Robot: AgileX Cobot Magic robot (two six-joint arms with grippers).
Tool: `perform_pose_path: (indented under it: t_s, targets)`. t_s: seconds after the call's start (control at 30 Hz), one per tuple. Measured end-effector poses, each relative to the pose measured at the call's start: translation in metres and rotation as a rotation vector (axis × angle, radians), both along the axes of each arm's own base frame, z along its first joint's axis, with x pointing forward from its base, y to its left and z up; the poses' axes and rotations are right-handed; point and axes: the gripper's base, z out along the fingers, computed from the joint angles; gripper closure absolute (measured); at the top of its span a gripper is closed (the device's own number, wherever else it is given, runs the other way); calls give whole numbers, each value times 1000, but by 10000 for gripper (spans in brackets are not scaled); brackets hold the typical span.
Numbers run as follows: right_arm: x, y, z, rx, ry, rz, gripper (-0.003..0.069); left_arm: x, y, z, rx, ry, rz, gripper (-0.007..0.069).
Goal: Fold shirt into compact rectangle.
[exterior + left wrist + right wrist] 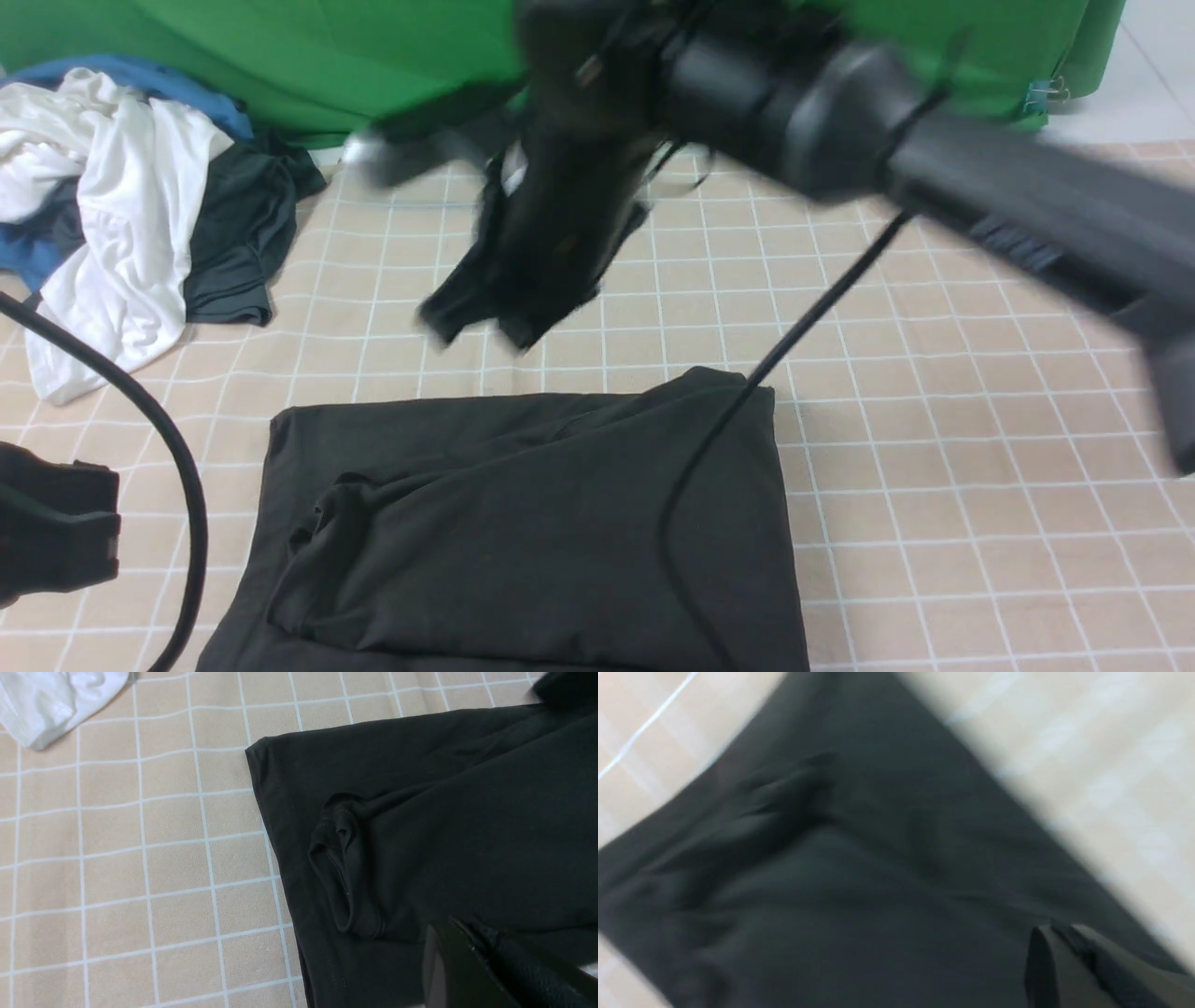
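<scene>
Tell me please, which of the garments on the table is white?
The rumpled cloth at the far left, lying over dark garments; the others are black or blue.

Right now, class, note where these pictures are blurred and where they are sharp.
Front view: right arm smeared by motion, black shirt crisp; left wrist view: shirt folds and grid lines sharp; right wrist view: shirt and grid mostly smeared.

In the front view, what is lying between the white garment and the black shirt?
Between the white garment and the black shirt, the front view shows bare grid-patterned cloth.
</scene>
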Motion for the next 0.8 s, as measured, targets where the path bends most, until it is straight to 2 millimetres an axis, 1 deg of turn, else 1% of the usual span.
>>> perform_pose_path:
  t_s: [0.07, 0.1, 0.13, 0.2, 0.23, 0.27, 0.33, 0.37, 0.4, 0.43, 0.47, 0.53, 0.57, 0.63, 0.7, 0.8]
  targets:
    - [5, -21, 8, -20, -18, -6, 620, 0, 0, 0, -2, 1, 2, 606]
    - [9, -33, 4, -43, -9, -11, 620, 0, 0, 0, -3, 2, 4, 606]
    - [11, -38, 2, -55, -4, -8, 617, 0, 0, 0, -4, 5, 6, 606]
    - [14, -53, -15, -112, 35, 17, 580, -1, 0, -1, -4, 15, 9, 606]
    - [16, -58, -28, -146, 62, 36, 540, -1, 0, -1, -5, 23, 14, 606]
    - [16, -60, -34, -161, 73, 51, 516, -1, 0, -1, -7, 25, 16, 606]
    - [18, -60, -48, -192, 85, 104, 425, -2, 1, -2, -9, 30, 20, 606]
    - [19, -59, -56, -210, 86, 147, 358, -2, 1, -2, -9, 30, 20, 606]
    - [20, -58, -62, -223, 84, 187, 307, -2, 1, -2, -9, 29, 20, 606]
    - [21, -57, -63, -225, 84, 195, 297, -2, 1, -2, -9, 29, 20, 606]
    - [23, -56, -70, -240, 83, 237, 239, -1, 0, -1, -10, 26, 20, 606]
    - [25, -54, -79, -250, 83, 264, 197, -1, 1, -1, -8, 17, 21, 606]
    - [27, -53, -86, -257, 88, 275, 188, -1, 1, 0, -9, 14, 21, 606]
    - [28, -53, -90, -263, 91, 279, 189, -1, 1, 0, -9, 14, 21, 606]
    - [30, -51, -100, -272, 93, 300, 197, 0, 1, 0, -5, 12, 22, 606]
    - [34, -49, -106, -269, 75, 311, 206, 0, 2, 0, 10, 1, 25, 606]
